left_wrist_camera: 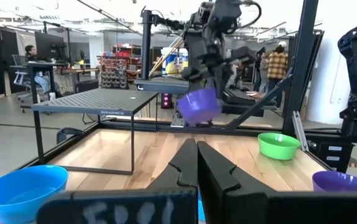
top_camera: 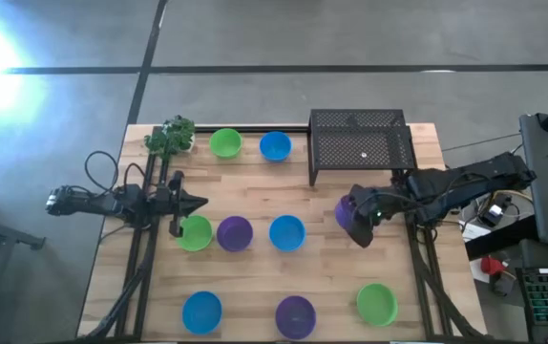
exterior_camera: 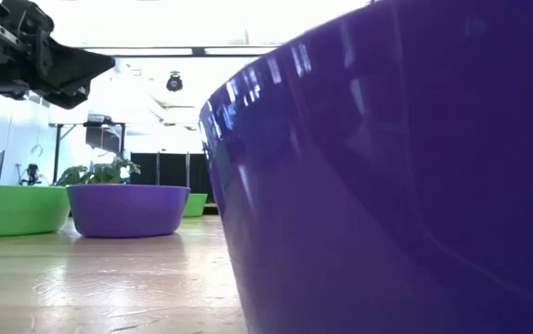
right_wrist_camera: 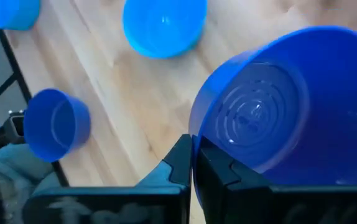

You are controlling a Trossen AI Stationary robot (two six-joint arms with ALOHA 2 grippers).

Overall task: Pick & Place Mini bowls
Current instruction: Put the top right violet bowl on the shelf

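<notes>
My right gripper (top_camera: 358, 222) is shut on a purple mini bowl (top_camera: 344, 212) and holds it above the table's right middle, in front of the black mesh rack (top_camera: 362, 143). The left wrist view shows this bowl (left_wrist_camera: 198, 104) hanging under the gripper. Other mini bowls rest on their bases. At the far edge are a green one (top_camera: 225, 143) and a blue one (top_camera: 275, 145). In the middle row are green (top_camera: 195, 232), purple (top_camera: 235, 233) and blue (top_camera: 286, 232). Near the front are blue (top_camera: 201, 311), purple (top_camera: 295, 315) and green (top_camera: 376, 303). My left gripper (top_camera: 198, 203) waits shut at the left, above the green middle bowl. My right gripper pinches the purple bowl's rim (right_wrist_camera: 198, 138) between its two fingers. The fingers slant down from the table's right side. The bowl is lifted clear of the table and tilted, its opening turned toward the wrist camera.
A small green plant (top_camera: 169, 136) stands at the far left corner. The black mesh rack takes up the far right. Bare wood lies between the middle and front rows. In the low view the front purple bowl (exterior_camera: 387, 167) fills most of the picture.
</notes>
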